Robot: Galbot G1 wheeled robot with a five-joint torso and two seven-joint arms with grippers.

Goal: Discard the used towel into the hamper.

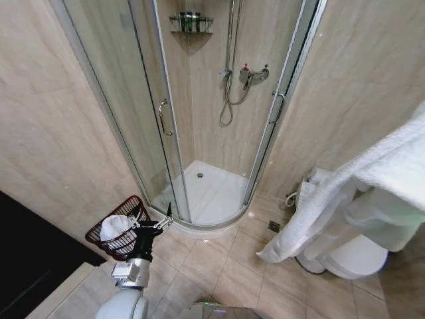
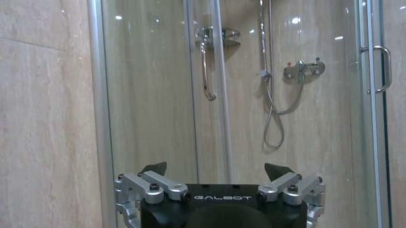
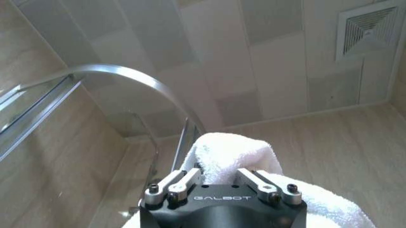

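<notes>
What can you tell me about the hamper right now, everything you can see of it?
The hamper is a small rectangular basket of dark reddish-brown open weave, wider at the rim than lower down. It stands upright on the tiled floor against the beige wall, left of the shower enclosure. Something white, cloth by its look, already lies inside. The open left end effector sits at its right rim in the head view; contact is unclear.

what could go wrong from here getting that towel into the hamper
1. The towel hangs long from the raised right gripper, over by the toilet; its tail could drag or snag there.
2. The hamper is small, far across the floor, and already holds something white; a loose drop may spill over the rim.
3. The open left gripper sits at the hamper's rim, possibly in the way.
</notes>
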